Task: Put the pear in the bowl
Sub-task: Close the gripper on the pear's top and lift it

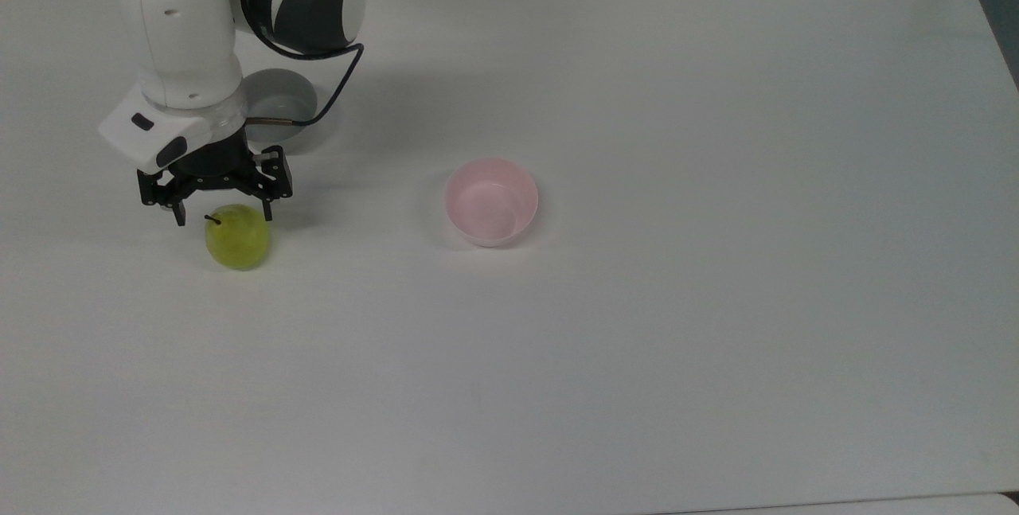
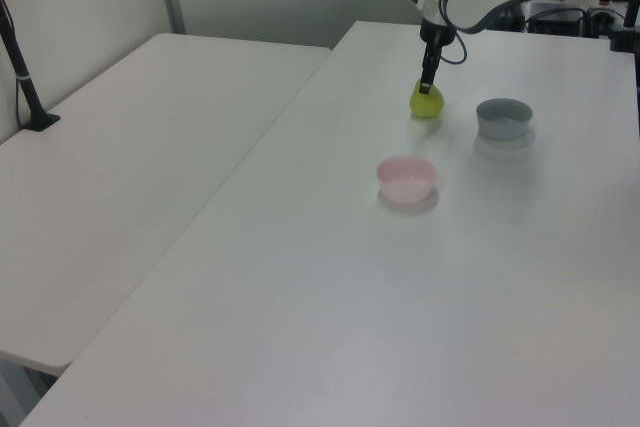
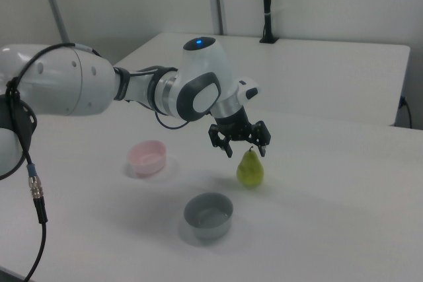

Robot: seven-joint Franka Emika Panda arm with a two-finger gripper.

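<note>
1. In the right view, the grey bowl (image 3: 208, 214) sat nearest on the white worktop (image 3: 330, 216), upright and with nothing in it, apart from everything else.
2. Behind it, toward the right view's right, the pear (image 3: 250, 168) stood upright on the worktop with its dark stem pointing up.
3. The claw (image 3: 245, 150) hung directly over the pear's top, its two black fingers spread apart on either side of the stem and not touching the fruit.
4. The bowl (image 3: 147, 156), pale pink, stood toward the right view's left, well apart from the pear, with bare worktop between them.
5. In the top view, the arm (image 1: 179, 45) overlapped part of the grey bowl (image 1: 279, 101), while the pear (image 1: 237, 236) lay just below the claw (image 1: 221, 216).
</note>
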